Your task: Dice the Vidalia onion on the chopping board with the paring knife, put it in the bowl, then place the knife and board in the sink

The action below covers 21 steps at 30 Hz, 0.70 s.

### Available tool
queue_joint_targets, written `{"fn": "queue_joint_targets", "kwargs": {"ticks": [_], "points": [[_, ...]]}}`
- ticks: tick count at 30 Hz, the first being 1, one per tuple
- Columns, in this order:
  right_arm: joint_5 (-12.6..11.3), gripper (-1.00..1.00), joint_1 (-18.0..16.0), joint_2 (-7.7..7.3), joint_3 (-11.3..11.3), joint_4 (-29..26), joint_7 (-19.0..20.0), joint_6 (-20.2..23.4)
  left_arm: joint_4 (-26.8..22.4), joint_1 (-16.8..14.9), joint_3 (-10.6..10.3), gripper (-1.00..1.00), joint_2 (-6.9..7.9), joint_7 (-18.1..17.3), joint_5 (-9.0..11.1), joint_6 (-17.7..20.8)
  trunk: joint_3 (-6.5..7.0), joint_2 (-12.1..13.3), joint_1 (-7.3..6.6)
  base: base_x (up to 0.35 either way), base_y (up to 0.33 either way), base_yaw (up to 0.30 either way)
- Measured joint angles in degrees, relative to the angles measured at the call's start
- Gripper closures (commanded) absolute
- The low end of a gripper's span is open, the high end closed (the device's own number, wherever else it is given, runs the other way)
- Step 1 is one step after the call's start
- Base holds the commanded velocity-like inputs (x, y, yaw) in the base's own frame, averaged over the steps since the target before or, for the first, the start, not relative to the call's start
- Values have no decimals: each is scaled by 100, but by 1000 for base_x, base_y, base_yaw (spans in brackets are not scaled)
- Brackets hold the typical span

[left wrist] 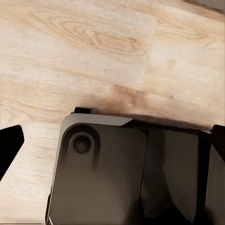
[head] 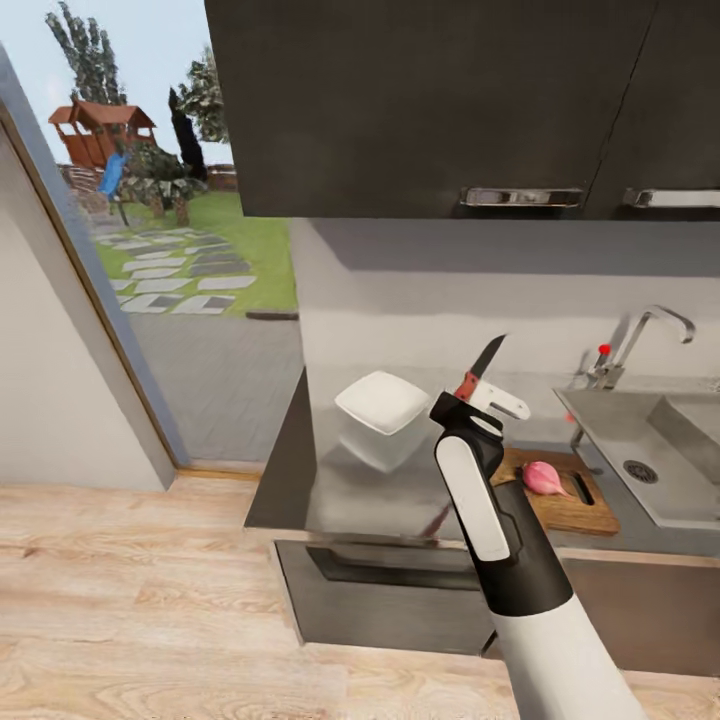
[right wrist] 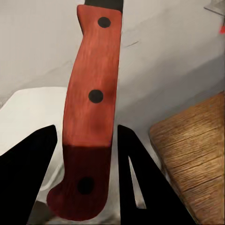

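Right pincer [head: 480,392] pinches our light, rigid red-handled paring knife [head: 479,372] mid-handle; we judge the smooth handle slippery.

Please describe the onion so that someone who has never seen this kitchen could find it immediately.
Find the grey sink under the chrome tap. Just beside it, on the countertop, lies a brown chopping board. The onion is the small pinkish bulb on that board, the only rounded thing there.
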Motion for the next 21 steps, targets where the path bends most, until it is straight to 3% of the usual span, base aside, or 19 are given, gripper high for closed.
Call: {"fn": "queue_joint_targets", "kwargs": {"ticks": [2,7,13,18,21], "points": [[3,100,11,0,23,-16,54,0,-3,0,0,-100,0,0,-1,0,18,0,-1,-244,-132,-13],[3,100,19,-159,64,-76,147,21,5,-1,-4,-100,0,0,-2,0,60,1,-2,-163,-243,-162],[5,100,19,-173,107,-78,149,45,11,-1,-3,-100,0,0,-2,-101,104,0,-3,-150,-269,-221],[4,100,19,-198,574,-78,138,46,81,-1,-1,-100,-2,0,-2,-117,139,1,-3,-147,-272,-225],[7,100,19,-290,712,-79,134,48,105,-1,-1,-100,-1,0,-2,-118,161,1,-3,-146,-273,-221]]}}
